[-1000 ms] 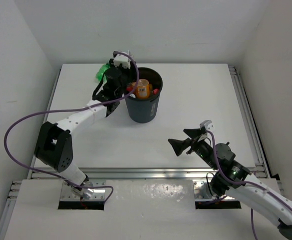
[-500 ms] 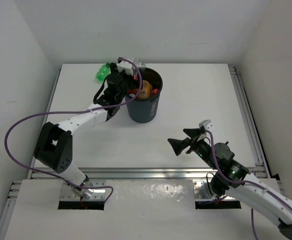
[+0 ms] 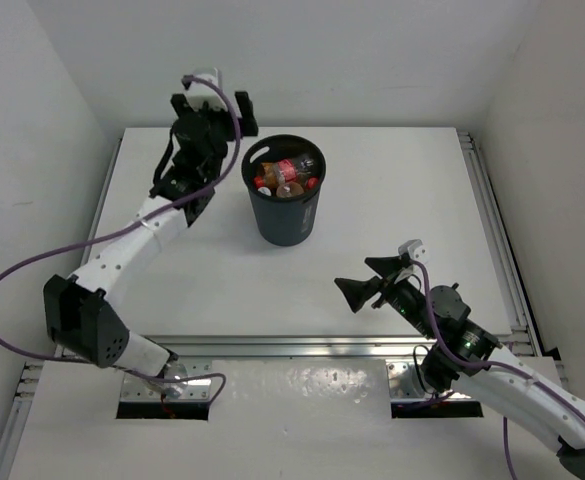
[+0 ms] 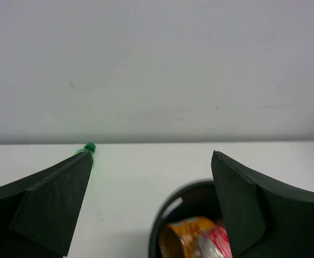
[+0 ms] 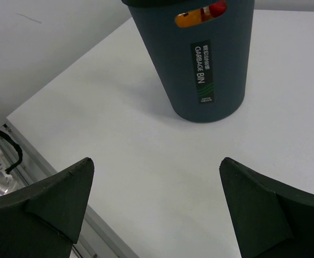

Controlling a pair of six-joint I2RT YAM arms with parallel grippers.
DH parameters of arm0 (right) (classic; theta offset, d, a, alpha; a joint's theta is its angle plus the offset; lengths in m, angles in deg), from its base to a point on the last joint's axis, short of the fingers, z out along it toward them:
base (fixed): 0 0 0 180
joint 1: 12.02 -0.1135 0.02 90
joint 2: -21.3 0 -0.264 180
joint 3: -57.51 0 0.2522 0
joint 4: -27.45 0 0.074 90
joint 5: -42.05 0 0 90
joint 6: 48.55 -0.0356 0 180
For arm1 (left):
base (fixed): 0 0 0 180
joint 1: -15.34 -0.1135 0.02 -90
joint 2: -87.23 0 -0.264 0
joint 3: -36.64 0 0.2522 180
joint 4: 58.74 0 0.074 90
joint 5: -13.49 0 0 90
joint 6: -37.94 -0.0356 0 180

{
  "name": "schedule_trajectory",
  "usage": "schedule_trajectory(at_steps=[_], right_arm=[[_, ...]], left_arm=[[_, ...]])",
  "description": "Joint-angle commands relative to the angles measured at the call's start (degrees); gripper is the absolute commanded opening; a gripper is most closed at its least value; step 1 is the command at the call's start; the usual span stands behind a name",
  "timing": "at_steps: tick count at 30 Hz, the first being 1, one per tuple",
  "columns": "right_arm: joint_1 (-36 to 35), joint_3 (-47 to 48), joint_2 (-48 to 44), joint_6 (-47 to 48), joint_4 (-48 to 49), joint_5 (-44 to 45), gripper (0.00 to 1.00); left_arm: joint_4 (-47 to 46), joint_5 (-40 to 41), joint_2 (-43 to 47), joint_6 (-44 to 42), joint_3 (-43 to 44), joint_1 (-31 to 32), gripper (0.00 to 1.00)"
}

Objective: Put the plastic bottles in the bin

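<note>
The black bin [image 3: 286,212] stands mid-table toward the back, holding several plastic bottles: an orange one [image 3: 266,171] and a clear one with a red label [image 3: 294,169] lie on top. My left gripper [image 3: 212,106] hangs open and empty, high up to the left of the bin's rim. In the left wrist view the left gripper [image 4: 152,156] frames the bin's rim [image 4: 158,228] and an orange-labelled bottle [image 4: 184,237]. The cap of a green bottle [image 4: 90,146] peeks out behind the left finger; the arm hides that bottle from above. My right gripper [image 3: 357,275] is open near the front, empty.
The right wrist view shows the right gripper [image 5: 157,161] low over the white table, facing the bin [image 5: 199,64], whose handle slot shows orange and red [image 5: 199,14]. A metal rail [image 3: 492,230] runs along the table's right edge. White walls close in the back and sides.
My left gripper opened at the bin's rim, then rose and pulled back to the left. A red-labelled bottle now lies on top in the bin. The right arm has not moved.
</note>
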Motion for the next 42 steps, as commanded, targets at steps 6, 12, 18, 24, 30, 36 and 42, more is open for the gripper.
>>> schedule_trajectory(at_steps=[6,12,18,24,30,36,42], right_arm=[[-0.25,0.10,2.44,-1.98,7.24,-2.32,0.98],[-0.25,-4.64,6.22,-2.25,14.01,-3.29,0.98],[-0.25,-7.98,8.59,-1.63,17.80,-3.64,0.99],[-0.33,-10.36,6.49,-1.10,19.12,-3.03,0.99],[-0.33,-10.89,6.40,-1.02,20.08,-3.91,0.99],[-0.33,-11.24,8.06,-0.40,22.10,-3.91,0.99],[-0.33,-11.24,8.33,-0.57,22.19,-4.61,0.99]], left_arm=[[9.08,-9.90,-20.46,4.33,18.79,-14.91,1.00],[-0.31,-23.08,-33.03,1.42,23.10,-22.65,1.00],[1.33,-29.51,-46.83,-3.67,34.51,-26.52,1.00],[-2.53,-32.50,-52.82,-3.85,36.11,-29.34,1.00],[-2.61,-37.76,-59.58,-0.17,40.15,-30.04,1.00],[-2.79,-39.19,-62.93,1.68,40.77,-30.04,1.00],[-1.47,-37.96,-64.95,2.30,40.77,-30.04,1.00]])
